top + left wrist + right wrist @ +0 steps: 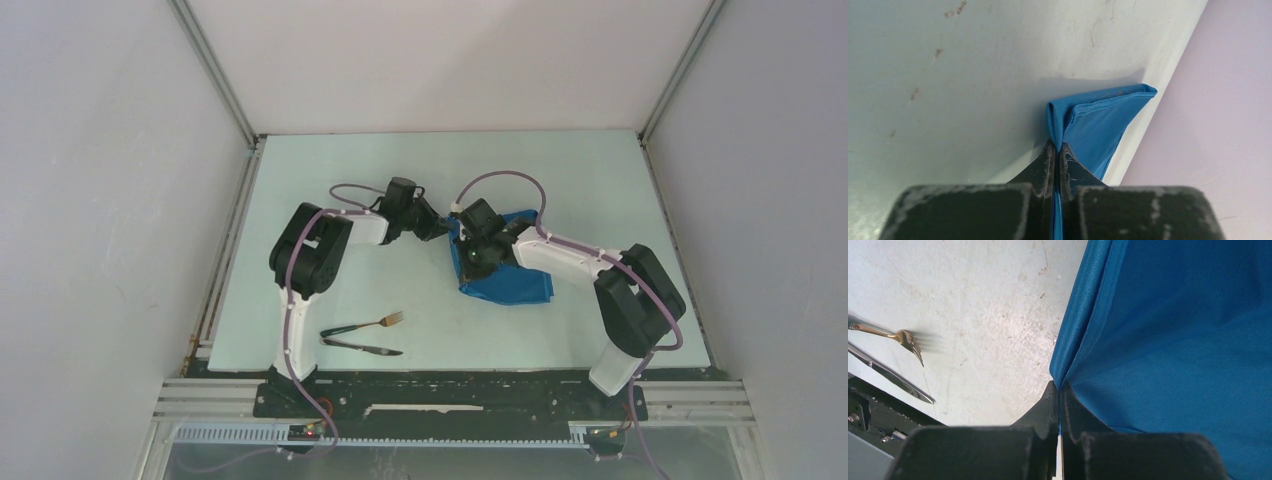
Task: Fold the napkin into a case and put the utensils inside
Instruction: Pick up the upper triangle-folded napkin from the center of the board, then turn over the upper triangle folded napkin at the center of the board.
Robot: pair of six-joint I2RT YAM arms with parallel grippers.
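Note:
The bright blue napkin (pixel 508 282) lies partly folded in the middle of the table, right of centre. My left gripper (pixel 441 229) is shut on its far left corner; the pinched cloth (pixel 1088 125) rises from the closed jaws. My right gripper (pixel 474 258) is shut on the napkin's left edge (pixel 1168 330). The fork (pixel 372 324) and the dark knife (pixel 362 346) lie side by side near the front left of the table. They also show at the left of the right wrist view: fork (pixel 895 336), knife (pixel 890 375).
The pale table (pixel 420 170) has high walls on three sides and a dark rail along the front edge (pixel 450 385). The two arms meet over the napkin's left side.

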